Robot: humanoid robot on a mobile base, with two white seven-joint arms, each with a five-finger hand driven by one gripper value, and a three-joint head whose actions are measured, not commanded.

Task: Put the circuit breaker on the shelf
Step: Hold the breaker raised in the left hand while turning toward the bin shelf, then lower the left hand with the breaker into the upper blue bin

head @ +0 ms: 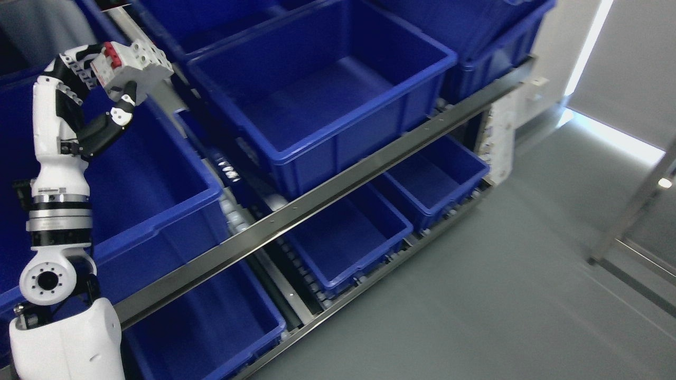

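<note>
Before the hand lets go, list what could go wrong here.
1. The left hand holds the circuit breaker high over the rim between the left bin and the middle bin; released here, it might hit the rim or the metal divider and bounce.
2. Only a few fingers seem to pinch it, so it could slip early.

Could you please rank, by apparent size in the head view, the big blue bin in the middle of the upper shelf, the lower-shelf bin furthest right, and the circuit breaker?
1. Upper middle bin, clearly largest.
2. Lower right bin, though it sits farther away, so true size is unsure.
3. Circuit breaker, smallest, held in the left hand.
</note>
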